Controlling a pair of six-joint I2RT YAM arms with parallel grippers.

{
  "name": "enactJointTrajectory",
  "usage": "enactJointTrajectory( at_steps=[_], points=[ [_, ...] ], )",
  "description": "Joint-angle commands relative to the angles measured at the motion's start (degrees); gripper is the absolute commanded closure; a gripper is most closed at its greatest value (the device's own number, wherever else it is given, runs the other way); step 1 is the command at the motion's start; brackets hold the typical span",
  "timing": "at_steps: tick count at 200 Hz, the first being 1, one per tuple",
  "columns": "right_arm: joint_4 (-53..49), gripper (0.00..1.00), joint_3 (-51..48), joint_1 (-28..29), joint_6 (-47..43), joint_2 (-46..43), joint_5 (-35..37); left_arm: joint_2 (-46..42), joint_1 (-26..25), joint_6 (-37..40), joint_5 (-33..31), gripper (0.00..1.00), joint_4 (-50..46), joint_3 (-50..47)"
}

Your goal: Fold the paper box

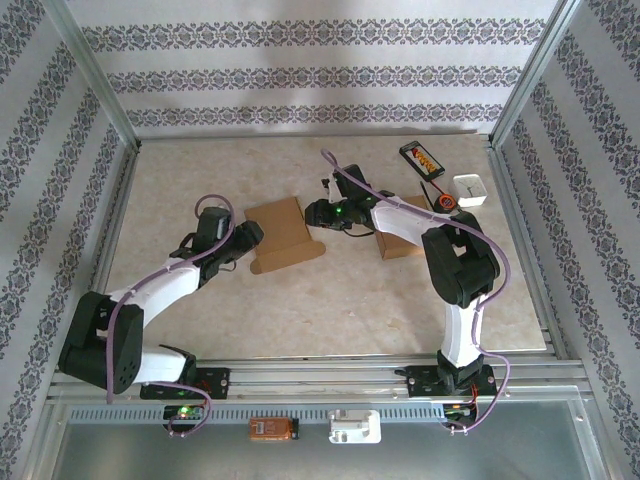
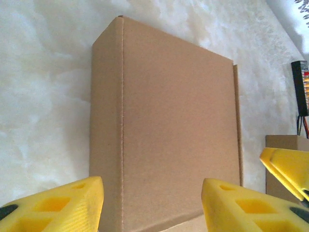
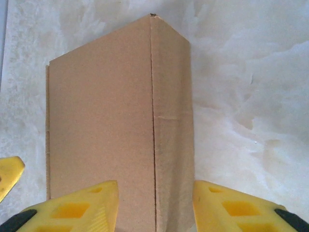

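Note:
The paper box [image 1: 283,232] is a flat brown cardboard piece with folded sides, lying mid-table between both arms. My left gripper [image 1: 248,238] sits at its left edge and my right gripper [image 1: 318,212] at its right edge. In the left wrist view the box [image 2: 164,121] lies just ahead of the open left gripper [image 2: 152,208], with a raised side panel on its left. The right wrist view has the box [image 3: 106,130] in front of the open right gripper [image 3: 154,208], a creased side panel running between the yellow fingers [image 3: 82,208]. Neither gripper holds anything.
A second brown cardboard box [image 1: 405,235] lies under the right arm. At the back right are a black packet with orange print [image 1: 422,158], a small white box [image 1: 470,190] and an orange round item [image 1: 445,202]. Metal frame rails [image 1: 110,120] border the table.

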Motion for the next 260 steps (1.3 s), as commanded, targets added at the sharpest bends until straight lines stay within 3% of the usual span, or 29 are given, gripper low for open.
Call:
enactJointTrajectory(
  at_steps=[1, 49, 66, 117, 168, 218, 260],
  points=[
    [0.89, 0.57, -0.82, 0.17, 1.08, 1.32, -2.15, -2.02, 0.48, 0.93, 0.1, 0.43, -2.67, 1.03],
    [1.43, 0.6, -0.11, 0.43, 1.21, 4.32, -4.12, -2.85, 0.76, 2.15, 1.4, 0.3, -2.97, 0.93],
    [1.83, 0.65, -0.51, 0.43, 1.24, 5.28, -3.94, -2.86, 0.88, 2.1, 1.58, 0.25, -2.81, 0.76],
    [4.62, 0.75, -2.98, -0.34, 2.61, 5.96, -5.69, -1.26, 3.22, -0.81, 3.15, 0.24, -1.43, -1.03],
    [11.0, 0.78, -6.67, -2.65, 5.36, 5.35, -11.59, 3.34, 5.24, -0.17, 10.21, 0.2, 8.76, -3.81],
    [11.78, 0.8, -7.61, -3.89, 5.15, 5.44, -12.57, 10.13, 5.24, -3.89, 16.83, 0.17, 22.67, -5.57],
    [12.11, 0.82, -8.64, -5.84, 5.59, 5.13, -12.88, 12.75, 5.23, -5.41, 17.75, 0.16, 26.98, -5.87]
  ],
)
